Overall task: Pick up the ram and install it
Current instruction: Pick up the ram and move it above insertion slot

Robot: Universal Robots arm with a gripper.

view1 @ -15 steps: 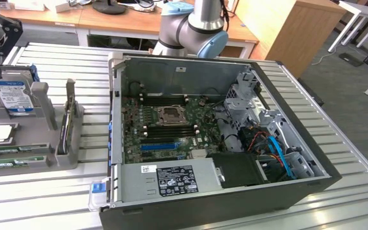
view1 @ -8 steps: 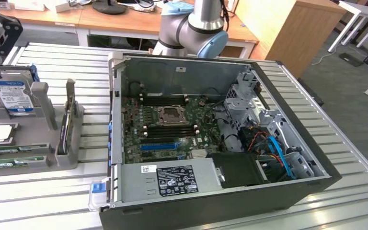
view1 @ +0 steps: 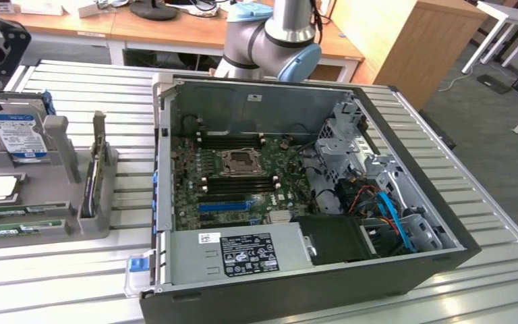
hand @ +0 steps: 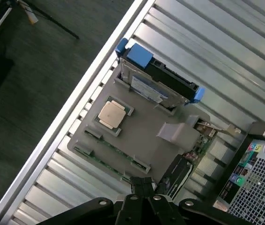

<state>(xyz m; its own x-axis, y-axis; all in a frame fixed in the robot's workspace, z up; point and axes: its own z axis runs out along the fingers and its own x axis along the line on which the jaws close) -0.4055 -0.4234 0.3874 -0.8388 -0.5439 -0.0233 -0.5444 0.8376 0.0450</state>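
Pincer [hand: 144,185], clenched and empty, hangs over the tray [hand: 142,136] beside its ram [hand: 105,159]; arm [view1: 272,40] upright, well apart.

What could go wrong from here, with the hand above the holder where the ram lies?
The hand is shut; lowered so, it might press on the ram rather than grip it.
The hard drive stands close by in the holder and could get knocked.
The memory slots sit deep inside the computer case; a tilted stick may not seat.
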